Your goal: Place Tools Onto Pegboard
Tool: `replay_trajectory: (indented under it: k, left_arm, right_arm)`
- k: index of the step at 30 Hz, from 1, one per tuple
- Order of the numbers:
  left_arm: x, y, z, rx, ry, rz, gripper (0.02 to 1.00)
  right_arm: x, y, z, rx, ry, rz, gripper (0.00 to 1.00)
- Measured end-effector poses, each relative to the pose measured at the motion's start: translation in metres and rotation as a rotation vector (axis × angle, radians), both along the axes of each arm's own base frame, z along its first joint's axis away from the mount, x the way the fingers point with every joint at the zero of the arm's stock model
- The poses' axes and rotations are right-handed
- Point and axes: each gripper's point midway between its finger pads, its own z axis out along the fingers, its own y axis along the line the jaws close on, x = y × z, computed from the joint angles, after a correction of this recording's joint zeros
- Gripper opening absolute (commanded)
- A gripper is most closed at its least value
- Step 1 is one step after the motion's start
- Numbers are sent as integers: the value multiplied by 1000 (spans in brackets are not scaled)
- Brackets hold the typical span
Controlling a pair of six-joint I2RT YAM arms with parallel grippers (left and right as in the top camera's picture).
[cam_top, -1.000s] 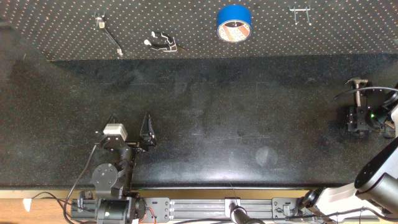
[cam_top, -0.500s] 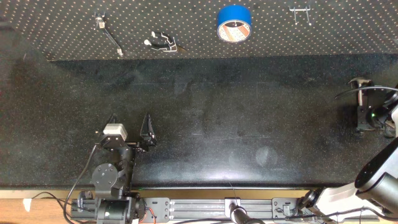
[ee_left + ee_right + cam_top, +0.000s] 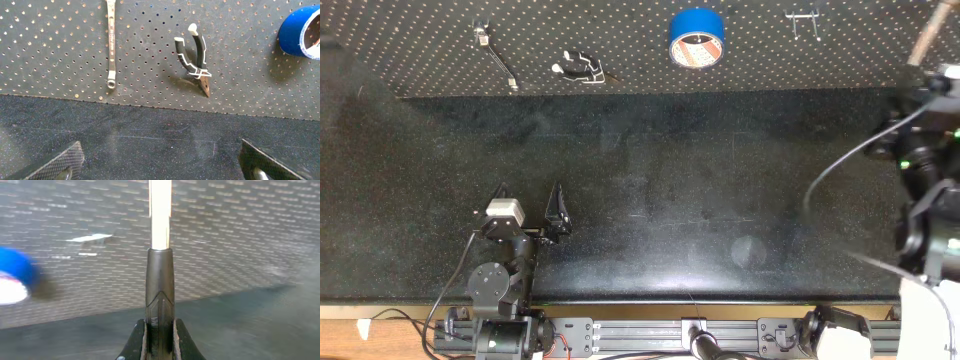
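**Left fingers** (image 3: 558, 208): spread wide, nothing between them. They sit low over the surface (image 3: 670, 180), near the arm's base at the left. From the wrist, both textured tips frame bare black surface, with the board beyond.

**Right fingers** (image 3: 141, 337): clamped on the hammer (image 3: 160, 280). From the wrist, the black grip stands upright between them and a pale shaft runs on above it. From above, that pale shaft (image 3: 923, 45) slants over the board's far right end, with my arm raised below it.

**Pegboard** (image 3: 620, 45): stands along the far edge of the surface.

**Wrench** (image 3: 111, 45): hangs straight down at the board's left. From above it is a thin slanted sliver (image 3: 495, 58).

**Pliers** (image 3: 195, 57): hang beside the wrench, black-and-white handles up and nose down. From above they are a small dark cluster (image 3: 578, 68).

**Blue tape roll** (image 3: 697, 38): on the board at the middle. It is cut by the frame edge from the left wrist (image 3: 300, 30) and is a blue blur from the right wrist (image 3: 15, 275).

**Metal hook** (image 3: 803, 20): bare, on the board between the tape and the hammer. It is a pale blurred bar from the right wrist (image 3: 90, 238).
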Motion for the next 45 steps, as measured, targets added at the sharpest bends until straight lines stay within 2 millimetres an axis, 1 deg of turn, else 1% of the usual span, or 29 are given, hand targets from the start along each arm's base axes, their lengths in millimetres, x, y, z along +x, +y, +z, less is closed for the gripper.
replay_trajectory:
  k: [1,3,8,10,11,13,16,18,23,29,31,34,35,39,41,43,45]
  left_arm:
    - [0,0,0,0,1,0,996]
    - [0,0,0,0,1,0,996]
    - [0,0,0,0,0,0,993]
    - [0,0,0,0,0,0,996]
    - [0,0,0,0,0,0,993]
    - [0,0,0,0,0,0,993]
    - [0,0,0,0,0,0,996]
    - [0,0,0,0,0,0,993]
    - [0,0,0,0,0,0,996]
    - [0,0,0,0,0,0,996]
    - [0,0,0,0,0,0,996]
    - [0,0,0,0,0,0,996]
    - [0,0,0,0,1,0,996]
    - [0,0,0,0,1,0,996]
    - [0,0,0,0,0,0,996]
    - [0,0,0,0,1,0,996]
    - [0,0,0,0,0,0,993]
  right_arm:
    - [2,13,-1,15,5,29,75]
    - [13,32,-18,44,59,63,80]
    - [37,44,-77,77,240,69,75]
    - [42,50,-90,76,276,85,75]
    - [46,57,-94,73,282,103,75]
    - [50,61,-91,69,260,116,75]
    - [56,62,-84,66,224,119,75]
    - [55,63,-84,60,226,122,75]
    - [56,74,-83,31,219,162,75]
    - [56,74,-84,8,222,161,75]
    - [53,74,-86,7,236,162,75]
    - [40,72,-86,7,261,161,80]
    - [33,71,-77,5,245,158,75]
    - [23,67,-50,-2,165,149,77]
    - [18,67,-43,-3,147,150,75]
    - [14,69,-47,0,167,155,75]
    - [11,75,-51,-1,189,173,77]
